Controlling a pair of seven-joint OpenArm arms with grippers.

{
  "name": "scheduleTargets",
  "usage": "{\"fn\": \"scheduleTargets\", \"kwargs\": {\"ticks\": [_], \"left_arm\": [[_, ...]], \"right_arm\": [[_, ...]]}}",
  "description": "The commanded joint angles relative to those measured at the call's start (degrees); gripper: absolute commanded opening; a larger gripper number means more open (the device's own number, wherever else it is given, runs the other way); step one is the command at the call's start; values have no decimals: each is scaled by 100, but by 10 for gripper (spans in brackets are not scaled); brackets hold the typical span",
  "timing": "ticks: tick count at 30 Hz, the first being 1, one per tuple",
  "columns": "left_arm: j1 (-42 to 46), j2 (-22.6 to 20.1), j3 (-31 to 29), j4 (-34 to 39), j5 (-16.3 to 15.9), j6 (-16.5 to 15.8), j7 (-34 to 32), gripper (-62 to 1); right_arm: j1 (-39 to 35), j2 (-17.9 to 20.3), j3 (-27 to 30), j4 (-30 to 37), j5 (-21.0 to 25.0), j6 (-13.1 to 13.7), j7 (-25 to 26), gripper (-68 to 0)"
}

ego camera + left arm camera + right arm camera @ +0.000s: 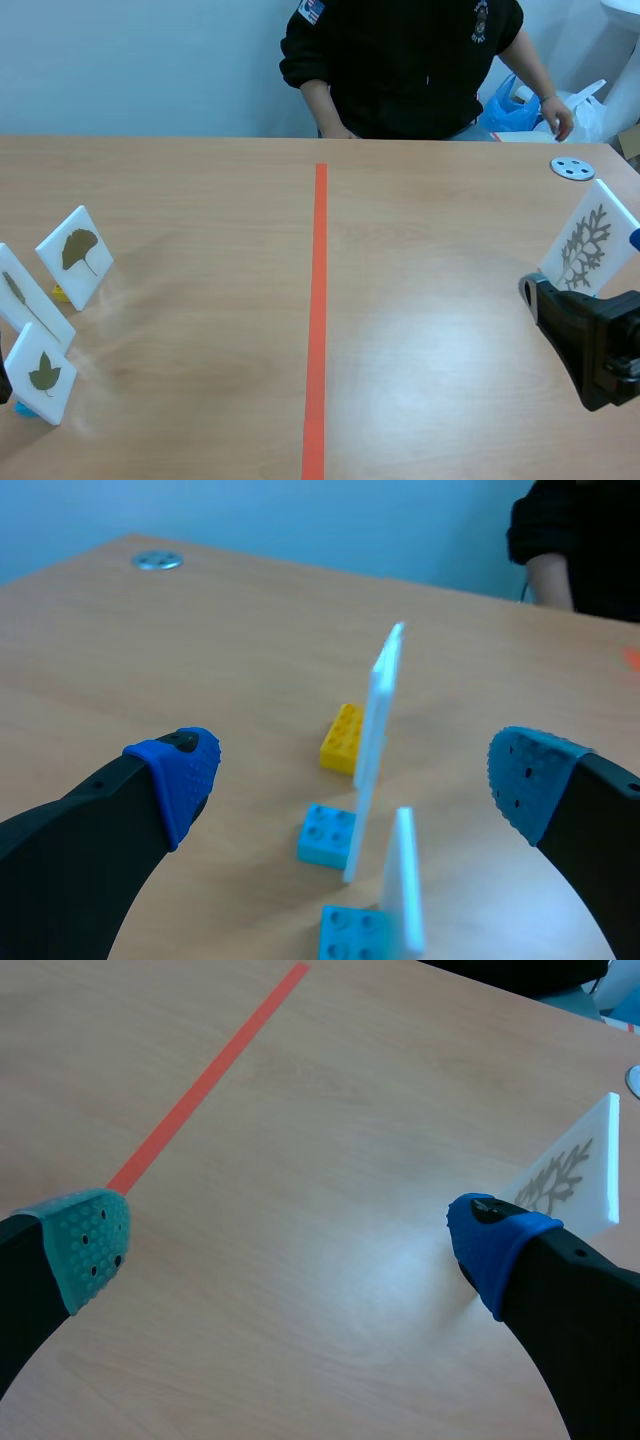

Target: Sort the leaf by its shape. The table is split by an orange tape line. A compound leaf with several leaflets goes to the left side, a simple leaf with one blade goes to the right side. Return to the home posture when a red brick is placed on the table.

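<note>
**Q:** Fig. a, scene: layout?
**A:** Tape (320,300) runs down the table's mid. Left of tape and well apart from it stand 3 cards, each leaning: ginkgo card (75,255), slim-leaf card (30,300), lobed card (42,372). Far right of tape is the branched card (590,240), also leaning. R gripper (540,300) sits just beside it on the robot's side. A person (400,60) sits beyond the tape's far end.

**Q:** Fig. b, L wrist?
**A:** L gripper (355,775) is spread wide w/ nothing held; blue pads. White cards show edge-on ahead, in line w/ the gap. At their feet: yellow brick (342,738), blue brick (325,835).

**Q:** Fig. c, R wrist?
**A:** R gripper is spread wide, nothing in it. Its green pad (90,1245) lies toward tape; its blue pad (495,1245) is on the branched-card side. That card stands past the blue-padded finger, away from tape; contact can't be told.
</note>
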Motion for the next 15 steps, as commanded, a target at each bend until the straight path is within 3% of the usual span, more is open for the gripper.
{"fn": "scheduleTargets", "kwargs": {"ticks": [1,8,15], "left_arm": [[216,-48,0,382,2,-164,170,-34],[892,-267,0,1884,4,-785,1331,14],[1071,-289,52,3134,7,-1921,2745,14]], "right_arm": [[81,0,74,101,57,-39,105,4],[81,2,74,101,15,-42,79,4],[81,2,74,101,22,-44,59,4]]}}
